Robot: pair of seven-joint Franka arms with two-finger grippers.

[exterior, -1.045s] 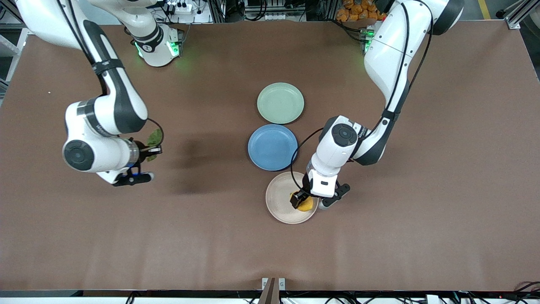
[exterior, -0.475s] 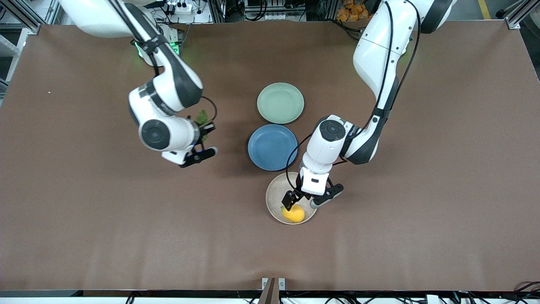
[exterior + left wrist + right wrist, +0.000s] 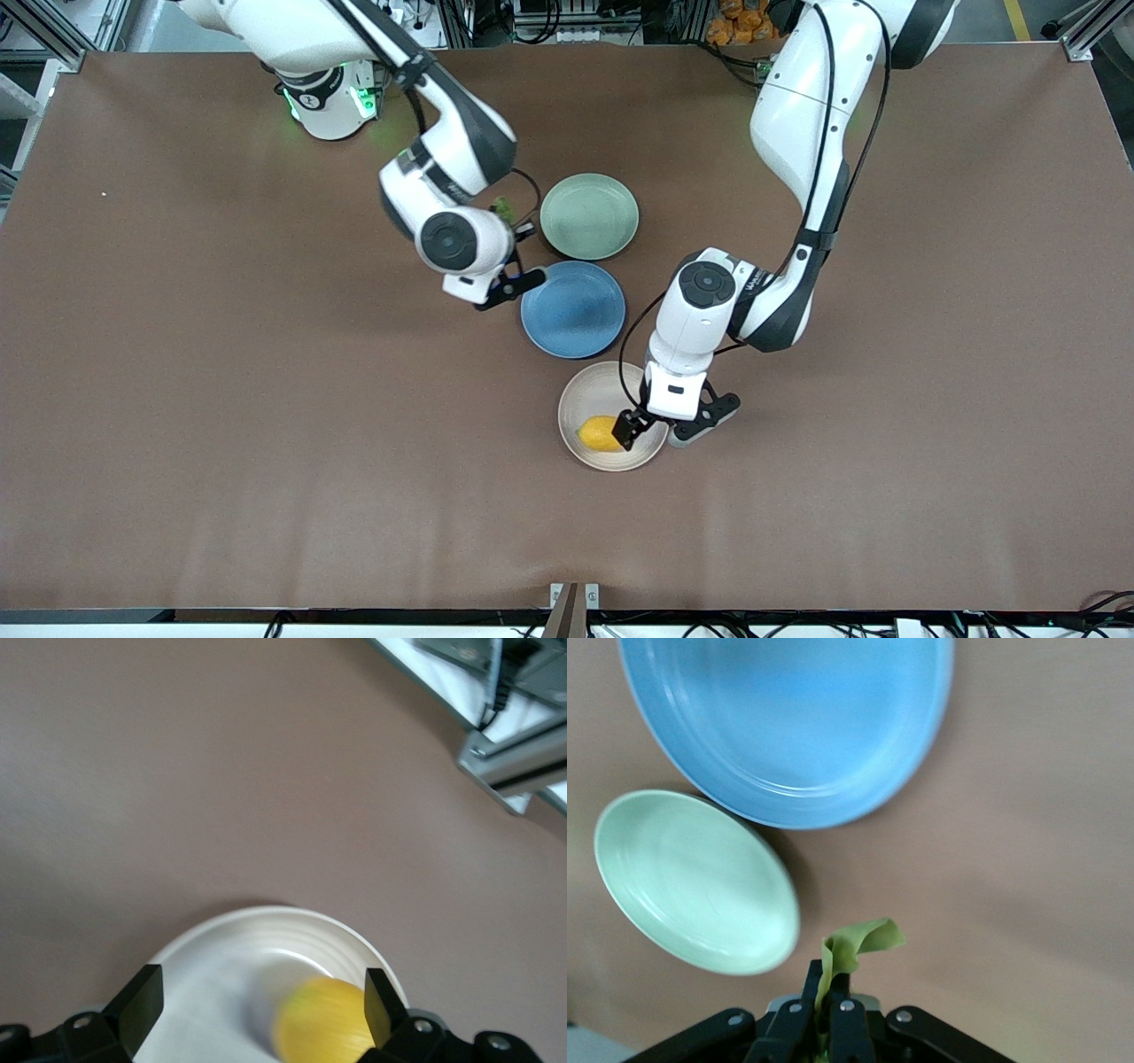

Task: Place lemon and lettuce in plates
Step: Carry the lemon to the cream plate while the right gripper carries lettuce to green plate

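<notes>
The yellow lemon (image 3: 599,433) lies in the beige-white plate (image 3: 578,396), the plate nearest the front camera. My left gripper (image 3: 631,430) hangs open just over that plate, and the lemon lies loose beside one finger. The left wrist view shows the lemon (image 3: 323,1025) on the plate (image 3: 221,952) between the spread fingers of the gripper (image 3: 261,1005). My right gripper (image 3: 514,223) is shut on the lettuce (image 3: 503,209) and holds it over the table beside the pale green plate (image 3: 589,216). The right wrist view shows the lettuce (image 3: 857,943) pinched in the gripper (image 3: 827,994), next to the green plate (image 3: 691,881).
A blue plate (image 3: 573,308) lies between the green and beige plates and also shows in the right wrist view (image 3: 788,718). The brown table (image 3: 266,461) is bare toward both arms' ends and the front edge.
My right arm has carried the lettuce from its end of the table to beside the green plate. My left gripper has opened and let the lemon go; the lemon rolled in the beige plate.
</notes>
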